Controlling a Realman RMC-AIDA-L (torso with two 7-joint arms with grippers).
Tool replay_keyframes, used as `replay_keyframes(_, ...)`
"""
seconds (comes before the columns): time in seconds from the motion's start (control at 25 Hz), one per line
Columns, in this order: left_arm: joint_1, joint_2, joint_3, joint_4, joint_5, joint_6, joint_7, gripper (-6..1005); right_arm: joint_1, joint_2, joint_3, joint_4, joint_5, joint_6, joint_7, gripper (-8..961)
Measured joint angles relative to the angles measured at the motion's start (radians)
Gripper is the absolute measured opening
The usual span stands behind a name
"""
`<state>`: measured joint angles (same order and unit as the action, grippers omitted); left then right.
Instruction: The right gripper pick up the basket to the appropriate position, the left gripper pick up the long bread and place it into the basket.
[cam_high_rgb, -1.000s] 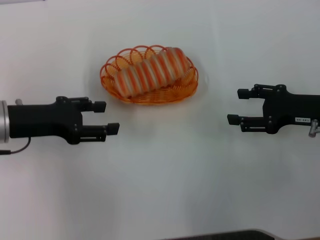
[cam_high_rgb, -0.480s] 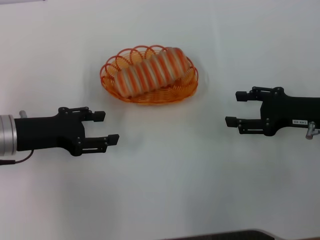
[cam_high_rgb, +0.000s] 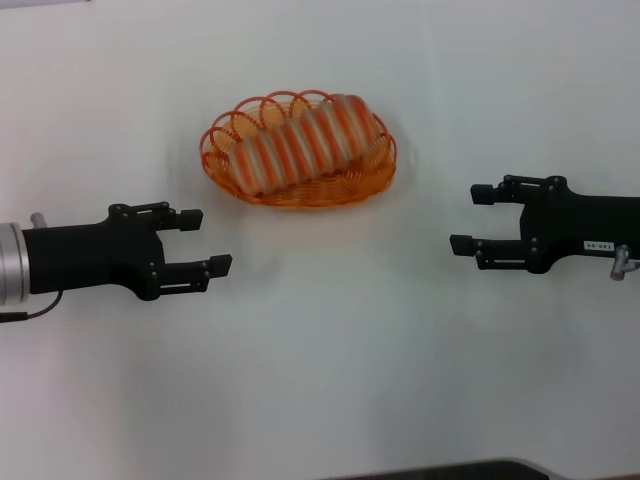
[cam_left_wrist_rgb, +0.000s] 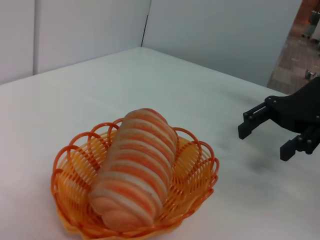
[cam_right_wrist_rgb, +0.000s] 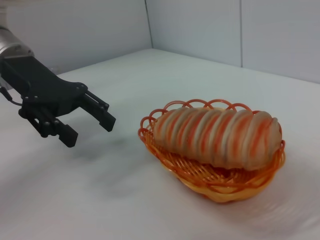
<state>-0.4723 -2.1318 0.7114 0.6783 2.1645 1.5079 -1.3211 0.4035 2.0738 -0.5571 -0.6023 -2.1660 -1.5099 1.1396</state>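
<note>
On the counter (cam_high_rgb: 320, 380) the bread (cam_high_rgb: 300, 145) is seen lying in the basket (cam_high_rgb: 375, 180), both hands, left (cam_high_rgb: 205, 240) and right (cam_high_rgb: 467, 217), held apart and empty, so only withdrawal is judged left.

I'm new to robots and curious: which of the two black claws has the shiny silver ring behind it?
The left gripper, open beside the basket holding the long bread. The right gripper, also open, carries a small white label instead.

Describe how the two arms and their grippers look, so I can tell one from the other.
Both are matte black arms ending in black two-finger parallel claws with small screws on the finger links. The left gripper has a silver cuff behind the black body and a thin dark cable looping beneath it. The right gripper carries a small white label with dark print and a small silver fitting near the picture's edge.
</note>
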Motion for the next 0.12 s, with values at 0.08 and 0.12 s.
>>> replay_keyframes(0.08,0.0,0.001,-0.001,0.0,0.0,0.0,0.0,752,0.001,0.0,0.0,0.001,0.0,0.001,0.0,809)
replay_keyframes(0.12,0.0,0.002,-0.001,0.0,0.0,-0.002,0.0,752,0.001,0.0,0.0,0.001,0.0,0.002,0.0,809)
